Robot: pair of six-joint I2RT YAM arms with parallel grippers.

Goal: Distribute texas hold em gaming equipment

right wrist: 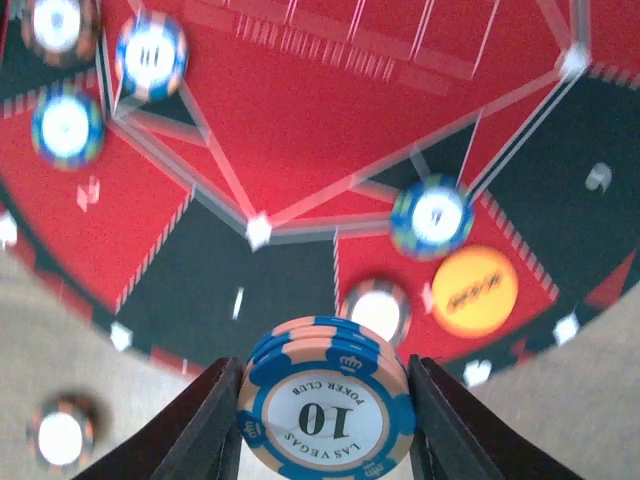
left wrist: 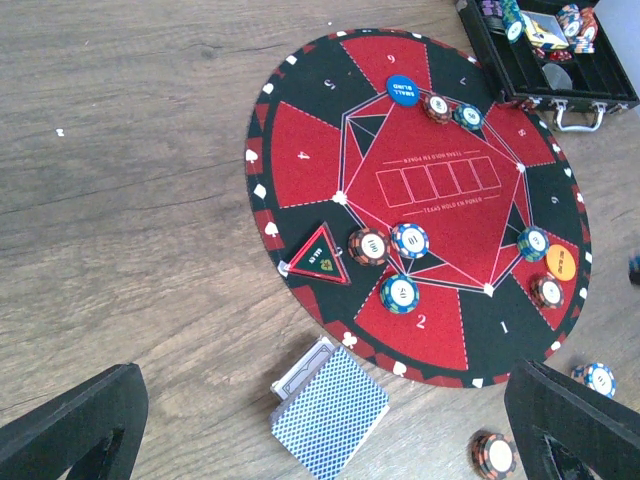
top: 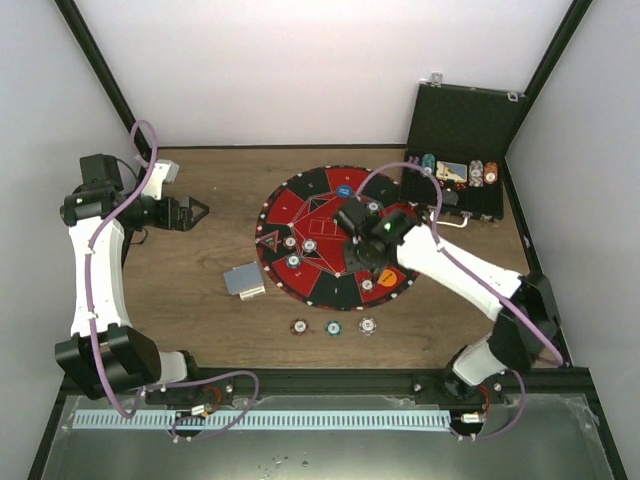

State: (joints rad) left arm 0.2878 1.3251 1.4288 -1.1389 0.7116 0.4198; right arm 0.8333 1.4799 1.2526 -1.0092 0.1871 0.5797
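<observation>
Right wrist, chips (right wrist: 326,405) within end effector (right wrist: 325,425)

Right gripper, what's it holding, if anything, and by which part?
The right gripper holds a small stack of blue-and-peach poker chips marked 10, pinched across opposite edges of the rim.

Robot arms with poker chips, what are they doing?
They are setting out a poker game. The right tool grips a blue chip marked 10 over the round mat. Other chips, a blue button and an orange button lie on the mat. The left tool is open and empty, off to the left. A card deck lies beside the mat, three chips sit on the table, and the case stands open at the back.
</observation>
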